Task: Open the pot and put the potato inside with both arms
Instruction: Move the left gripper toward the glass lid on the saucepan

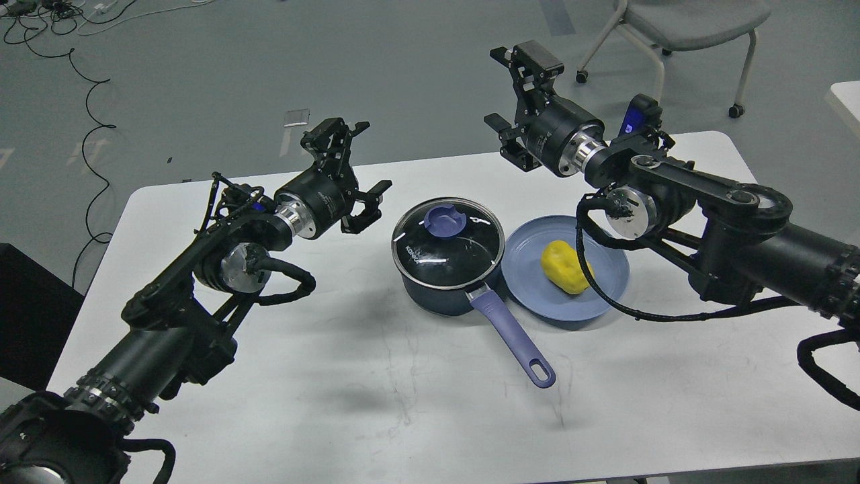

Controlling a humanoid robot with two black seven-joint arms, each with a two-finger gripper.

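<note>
Lidded pot (448,269) beside potato (566,267) on plate (531,259), left gripper (359,167) and right gripper (502,91) both apparently spread, empty.

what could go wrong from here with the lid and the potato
1. The lid is glass with a small knob; a poor pinch by the left gripper might let it slip.
2. The pot could shift if the lid is pulled sideways.
3. The lumpy potato may roll on the plate under the right gripper.
</note>
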